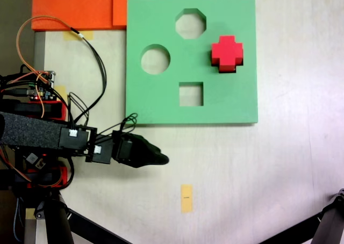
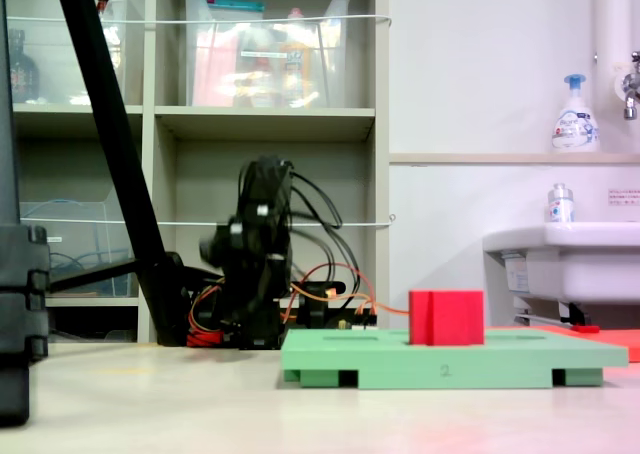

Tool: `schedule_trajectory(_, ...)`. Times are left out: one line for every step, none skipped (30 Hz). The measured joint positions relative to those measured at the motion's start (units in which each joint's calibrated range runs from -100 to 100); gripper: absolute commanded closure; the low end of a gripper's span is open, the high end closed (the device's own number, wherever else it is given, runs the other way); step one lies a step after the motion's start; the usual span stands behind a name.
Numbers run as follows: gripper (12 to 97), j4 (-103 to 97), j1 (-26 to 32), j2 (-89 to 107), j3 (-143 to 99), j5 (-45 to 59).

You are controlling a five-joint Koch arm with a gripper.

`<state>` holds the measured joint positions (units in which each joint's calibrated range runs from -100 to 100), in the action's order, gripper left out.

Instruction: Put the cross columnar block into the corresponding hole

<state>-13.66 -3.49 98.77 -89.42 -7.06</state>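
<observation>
Fixed view from above, for your record: cross columnar block [image 1: 227, 53] stands upright in the green board [image 1: 161, 107], apparently seated in its corresponding hole. End effector [image 1: 161, 159] hangs over the bench [image 1: 242, 174], well apart, empty; jaw state undeterminable. Task looks complete.

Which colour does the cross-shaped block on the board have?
Bright red; the cross-shaped block shows best in the top-down fixed view, on the green board.
</observation>
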Motion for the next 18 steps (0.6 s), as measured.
schedule_trajectory(59.6, -2.1, 0.0, 0.1, -5.2, 0.0)
schedule_trajectory(59.6, -2.7, 0.1, 0.0, -7.3, 0.1)
schedule_trajectory(59.5, -2.9, 0.3, 0.3, -9.8, 0.1)
schedule_trajectory(59.5, -3.4, 0.5, 0.4, -9.9, 0.6)
schedule_trajectory(59.2, -3.5, 0.7, 0.4, -9.9, 1.4)
schedule_trajectory(58.7, -3.4, 0.8, 0.4, -9.9, 2.5)
schedule_trajectory(58.5, -2.3, 0.9, 0.5, -9.9, 3.9)
schedule_trajectory(58.5, 0.2, 1.0, 0.5, -9.9, 4.8)
schedule_trajectory(58.3, 2.8, 1.1, 0.5, -9.9, 5.4)
schedule_trajectory(58.3, 3.9, 1.2, 0.7, -9.9, 5.6)
schedule_trajectory(60.0, 4.9, 1.3, 0.8, -9.9, 5.7)
schedule_trajectory(60.5, 5.1, 1.4, 0.8, -9.9, 5.7)
schedule_trajectory(60.5, 5.2, 1.5, 0.8, -9.8, 5.7)
schedule_trajectory(61.1, 5.2, 1.6, 0.8, -9.8, 5.7)
schedule_trajectory(62.4, 5.2, 1.7, 0.8, -9.8, 5.7)
schedule_trajectory(63.2, 5.2, 1.7, 0.8, -9.9, 5.7)
schedule_trajectory(63.3, 5.2, 1.8, 0.8, -9.8, 5.7)
schedule_trajectory(63.3, 5.2, 2.0, 0.8, -9.8, 5.7)
